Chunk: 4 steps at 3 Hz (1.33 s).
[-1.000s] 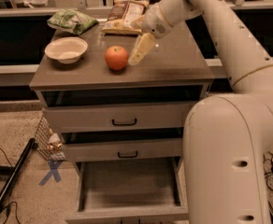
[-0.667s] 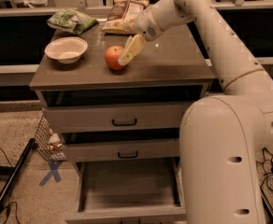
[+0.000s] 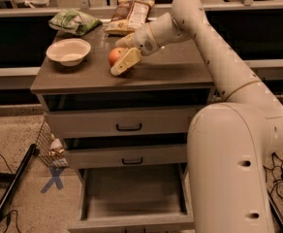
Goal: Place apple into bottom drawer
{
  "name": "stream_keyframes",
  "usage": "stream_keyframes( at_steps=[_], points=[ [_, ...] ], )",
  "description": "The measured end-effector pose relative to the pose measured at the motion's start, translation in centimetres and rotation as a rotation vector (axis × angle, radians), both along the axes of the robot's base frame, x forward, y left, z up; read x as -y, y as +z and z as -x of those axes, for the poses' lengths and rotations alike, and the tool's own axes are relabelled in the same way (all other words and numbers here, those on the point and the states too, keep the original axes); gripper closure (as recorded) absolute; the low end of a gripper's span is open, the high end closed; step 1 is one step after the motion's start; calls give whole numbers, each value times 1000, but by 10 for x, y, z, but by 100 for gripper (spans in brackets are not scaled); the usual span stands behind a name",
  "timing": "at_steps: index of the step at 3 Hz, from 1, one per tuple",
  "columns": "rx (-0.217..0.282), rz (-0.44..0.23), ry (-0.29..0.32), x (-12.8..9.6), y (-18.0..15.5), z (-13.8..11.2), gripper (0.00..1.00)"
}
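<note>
The red-orange apple (image 3: 113, 56) sits on the grey cabinet's top (image 3: 170, 74), right of a white bowl. My gripper (image 3: 118, 57) reaches in from the right at the apple. One finger (image 3: 126, 62) lies in front of the apple and the other (image 3: 124, 40) behind it, so the open jaws straddle it. The apple rests on the top. The bottom drawer (image 3: 132, 191) is pulled out at the cabinet's foot, with its flat grey floor bare.
A white bowl (image 3: 69, 51), a green bag (image 3: 75, 21) and a snack bag (image 3: 131, 14) lie on the cabinet top. The two upper drawers (image 3: 129, 127) are shut. My large arm body (image 3: 228, 169) stands right of the open drawer. A black pole (image 3: 10, 191) lies on the floor at left.
My gripper has moved left across the cabinet top and its fingers now sit on either side of the apple. The apple has not moved.
</note>
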<state>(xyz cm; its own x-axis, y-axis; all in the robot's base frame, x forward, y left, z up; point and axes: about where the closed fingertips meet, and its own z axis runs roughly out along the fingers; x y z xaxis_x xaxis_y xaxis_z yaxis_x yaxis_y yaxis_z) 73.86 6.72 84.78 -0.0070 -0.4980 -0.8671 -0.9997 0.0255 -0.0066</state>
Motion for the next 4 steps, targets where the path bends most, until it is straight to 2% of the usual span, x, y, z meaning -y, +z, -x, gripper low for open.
stream_keyframes(
  at_steps=[1, 2, 3, 4],
  points=[
    [-9, -30, -16, 3, -6, 1, 35],
    [20, -103, -43, 11, -2, 1, 59],
    [111, -106, -58, 42, 23, 10, 89],
    [163, -50, -15, 74, 49, 39, 100]
  ],
)
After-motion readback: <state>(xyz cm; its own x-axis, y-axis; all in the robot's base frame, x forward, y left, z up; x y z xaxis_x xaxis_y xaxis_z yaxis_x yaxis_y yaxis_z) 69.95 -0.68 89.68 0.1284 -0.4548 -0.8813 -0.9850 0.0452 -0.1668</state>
